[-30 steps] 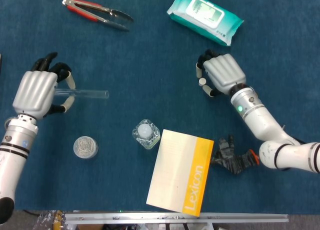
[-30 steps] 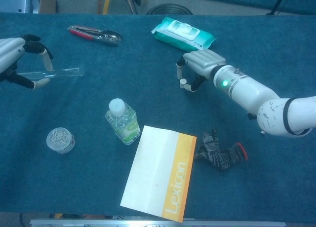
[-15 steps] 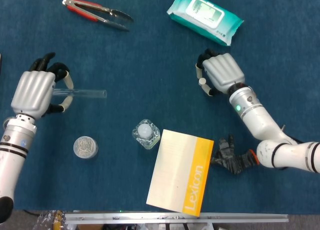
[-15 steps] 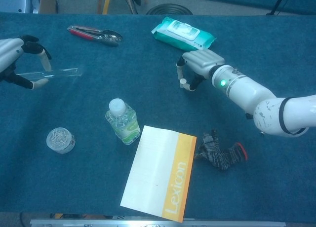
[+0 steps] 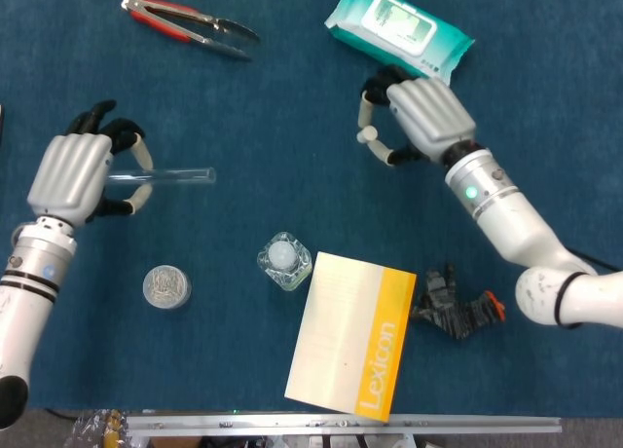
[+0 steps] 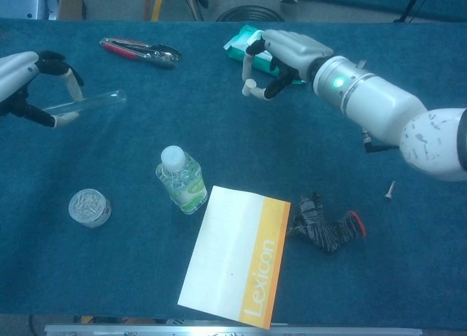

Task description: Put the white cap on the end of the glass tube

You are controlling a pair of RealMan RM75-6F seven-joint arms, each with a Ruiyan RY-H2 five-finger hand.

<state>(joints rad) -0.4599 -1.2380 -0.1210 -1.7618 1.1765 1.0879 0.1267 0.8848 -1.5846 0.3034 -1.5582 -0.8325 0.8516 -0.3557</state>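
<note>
My left hand (image 5: 76, 173) (image 6: 22, 80) holds a clear glass tube (image 5: 175, 176) (image 6: 95, 102) above the left side of the blue table, its open end pointing right. My right hand (image 5: 423, 119) (image 6: 288, 52) is raised in front of the wipes pack and pinches a small white cap (image 5: 366, 134) (image 6: 249, 84) between thumb and fingertip. A wide stretch of table separates the cap from the tube's open end.
A teal wipes pack (image 5: 399, 31) (image 6: 257, 42) lies at the back, red-handled pliers (image 5: 190, 24) (image 6: 139, 51) at the back left. A small clear bottle (image 5: 284, 260) (image 6: 180, 179), a yellow "Lexicon" booklet (image 5: 352, 333) (image 6: 237, 256), a round clear tub of small white sticks, a dark glove (image 5: 453, 307) (image 6: 325, 228) and a screw (image 6: 390, 191) lie nearer.
My right hand has risen and moved left and back with the cap. The left hand has tilted the tube slightly and shifted it a little rightward.
</note>
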